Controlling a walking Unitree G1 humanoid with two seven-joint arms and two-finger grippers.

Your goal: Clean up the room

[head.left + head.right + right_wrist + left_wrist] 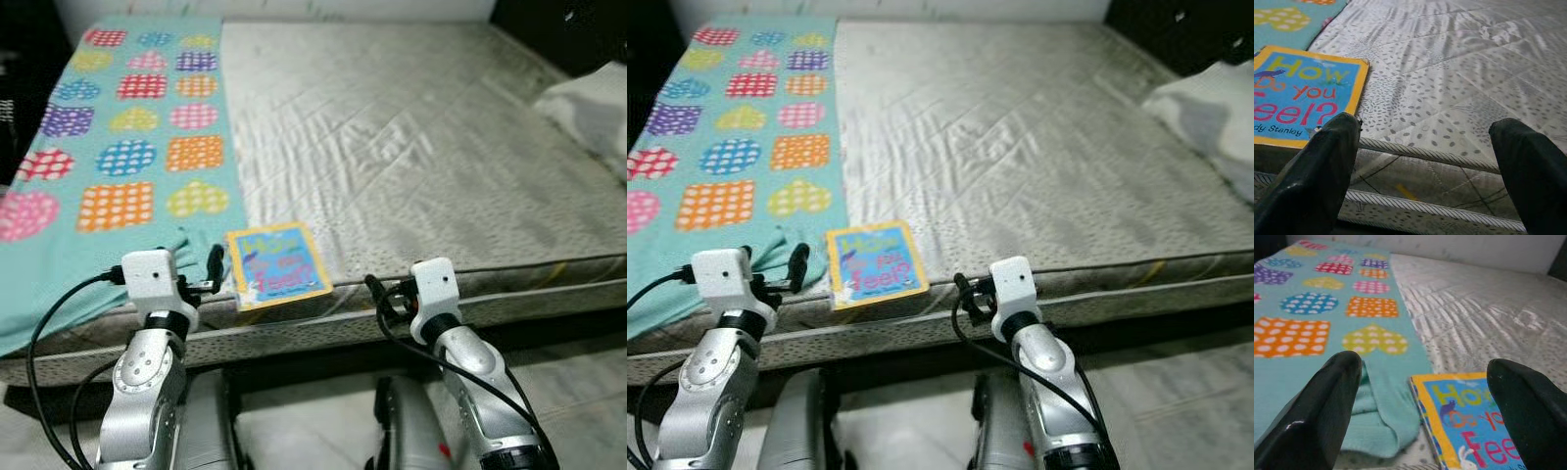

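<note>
We stand at the foot of the bed (421,157) with both hands raised to the mattress edge, and the book (277,264) lies flat at that edge, just beside the blanket (127,147) whose bunched corner nearly touches its left side. Our left hand (214,269) hovers open just left of the book, its two fingers (1322,406) spread wide in the wrist view, with the blanket corner and the book's left margin between them. Our right hand (965,294) is open too, fingers (1327,166) well apart, low at the mattress border and to the right of the book. The main risk, as we judge it, is that the book lies flat on soft bedding so close to the edge: a finger coming in low could push it rather than get under it, or tip it off onto the floor. The left hand could also catch the blanket fold along with the cover and drag the cloth. A thin board book pinched at one corner may swing or slip. We cannot see the near edge of the book's underside, nor how far it overhangs the mattress. The pillow (593,113) at the far right is cut off, and the floor below the bed is mostly hidden by our arms.
</note>
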